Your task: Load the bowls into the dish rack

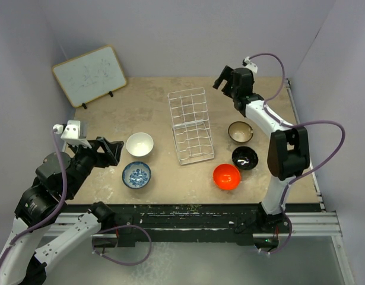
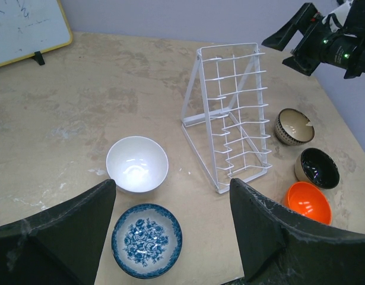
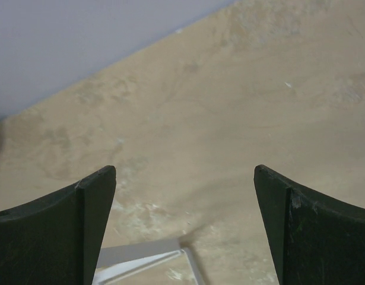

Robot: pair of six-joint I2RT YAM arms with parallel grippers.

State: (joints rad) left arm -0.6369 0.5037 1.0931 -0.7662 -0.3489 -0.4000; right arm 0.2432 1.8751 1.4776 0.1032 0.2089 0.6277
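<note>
The left hand (image 1: 116, 152) hangs released, fingers spread and empty, above the plain white round bowl (image 1: 139, 143) and the blue-and-white patterned bowl (image 1: 136, 174). The right hand (image 1: 224, 82) is also released and empty over the far beige worktop (image 1: 146, 101). The white wire dish rack (image 1: 191, 124) stands in the middle, with no bowls in it. To its right sit the pale-rimmed brown bowl (image 1: 240, 131), the glossy black bowl (image 1: 245, 157) and the glossy orange-red bowl (image 1: 227, 176).

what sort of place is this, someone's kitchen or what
Most likely a robotics test cell, not a kitchen: plain walls box in a worn table, the left arm and right arm sit on a metal frame at its near edge, and a whiteboard leans in the far corner.
</note>
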